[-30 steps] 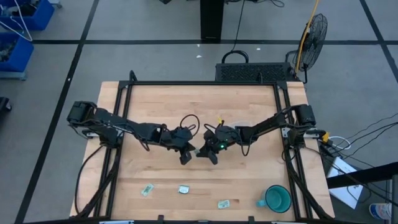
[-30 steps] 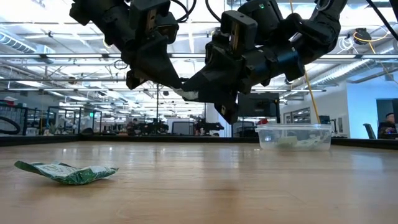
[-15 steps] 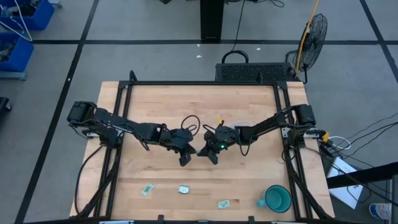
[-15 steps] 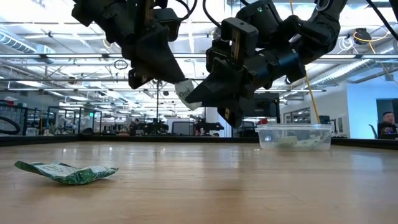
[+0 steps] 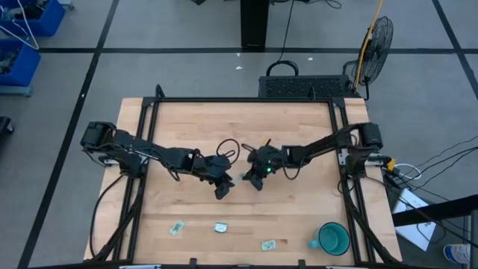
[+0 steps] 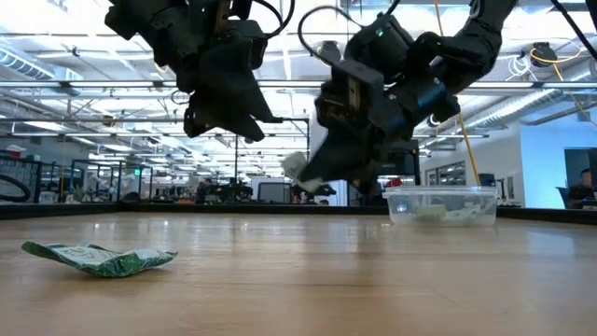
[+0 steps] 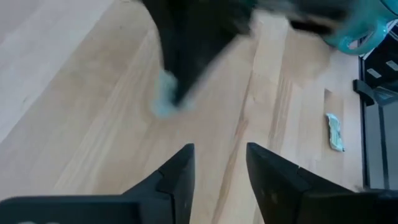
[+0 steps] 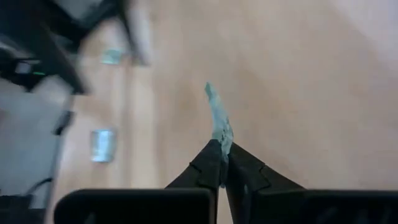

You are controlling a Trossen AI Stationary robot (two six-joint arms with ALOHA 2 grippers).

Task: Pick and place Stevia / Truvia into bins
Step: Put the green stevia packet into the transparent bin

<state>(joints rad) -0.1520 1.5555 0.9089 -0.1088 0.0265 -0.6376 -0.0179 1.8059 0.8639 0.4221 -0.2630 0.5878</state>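
Note:
My right gripper (image 8: 222, 160) is shut on a pale green and white Stevia sachet (image 8: 217, 118) above the middle of the table, also seen as sachet (image 6: 295, 166). My left gripper (image 7: 217, 152) stands open just to its left, nothing between its fingers, and shows as left gripper (image 5: 223, 188) from above. Three more sachets lie flat near the front edge: one (image 5: 176, 228), a second (image 5: 220, 227), a third (image 5: 269, 244). The clear bin (image 6: 440, 203) stands on the table farther back, with sachets inside. My right gripper pinches one end of the sachet (image 8: 221, 144) between its two fingertips. The fingers slant downward from the table's right side. The sachet sticks out beyond the fingertips, lifted clear of the table.
A teal mug (image 5: 331, 239) stands at the front right corner. A crumpled sachet (image 6: 98, 259) lies close to the low camera. The black frame rails (image 5: 142, 149) run along the table's left, right and far sides.
The sachet has passed from my left gripper to my right. My right gripper shut on it, my left gripper then opened and let go. My right gripper has tipped and drawn the sachet a little down and away from the left gripper.

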